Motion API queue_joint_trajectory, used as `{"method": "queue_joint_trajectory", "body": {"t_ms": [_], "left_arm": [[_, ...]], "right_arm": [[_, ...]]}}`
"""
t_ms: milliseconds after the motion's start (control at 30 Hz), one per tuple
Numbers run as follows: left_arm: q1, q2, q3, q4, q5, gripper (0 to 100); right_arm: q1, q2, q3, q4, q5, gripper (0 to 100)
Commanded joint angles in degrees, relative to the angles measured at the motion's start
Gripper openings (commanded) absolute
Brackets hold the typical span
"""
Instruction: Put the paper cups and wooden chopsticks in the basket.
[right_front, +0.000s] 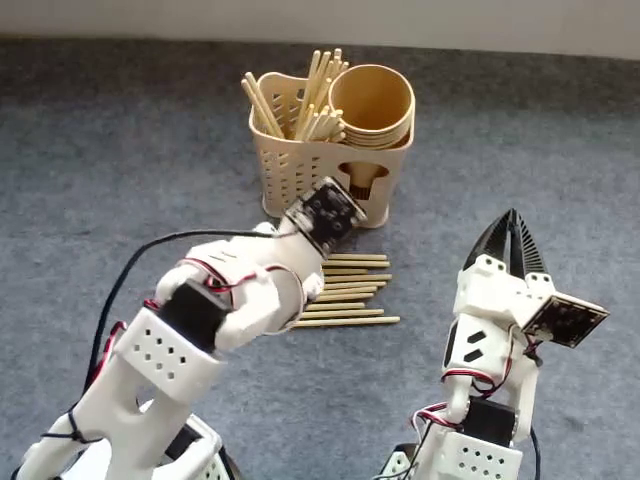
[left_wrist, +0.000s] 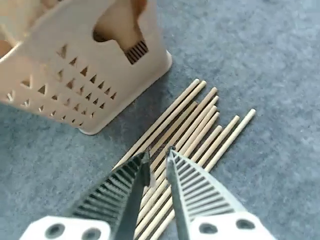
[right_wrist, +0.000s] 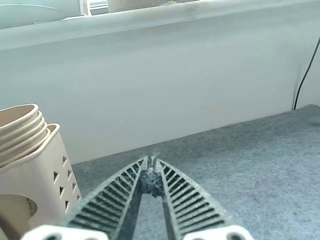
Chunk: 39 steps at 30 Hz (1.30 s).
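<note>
The left gripper (left_wrist: 157, 154), jaws slightly apart, hovers over loose wooden chopsticks (right_front: 355, 292) just beside the basket (right_front: 300, 170) holding the paper cups (right_front: 372, 100), while the right gripper (right_wrist: 151, 169), tips together, sits farther from it

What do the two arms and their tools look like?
Both arms are white shells with black motor blocks at the joints. The left arm has a perforated bracket, red wires and a black cable; the right arm has red and black wires. Each wrist bears a black camera board. The left tool and right tool have black, tapered, ribbed fingers on white mounts.
</note>
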Motion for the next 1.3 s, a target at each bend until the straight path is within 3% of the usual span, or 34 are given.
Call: {"method": "queue_joint_trajectory", "body": {"t_ms": [0, 200, 567, 933, 1267], "left_arm": [[3.47, -0.75, 2.59, -0.18, -3.43, 7], [7.16, 1.8, 6.81, -0.18, -7.91, 7], [8.75, 26.33, -0.13, -0.18, -11.34, 7], [8.75, 39.6, -2.86, -5.45, -11.25, 7], [8.13, 50.68, -9.63, -5.54, -11.25, 7]], "right_arm": [[0.66, -0.66, -1.1, -0.13, 0.0, 1.9], [0.66, -0.66, -1.1, -0.13, 0.0, 1.9], [0.66, -0.66, -1.1, -0.13, 0.0, 1.9], [0.66, -0.66, -1.1, -0.13, 0.0, 2.0], [0.66, -0.66, -1.1, -0.13, 0.0, 2.0]]}}
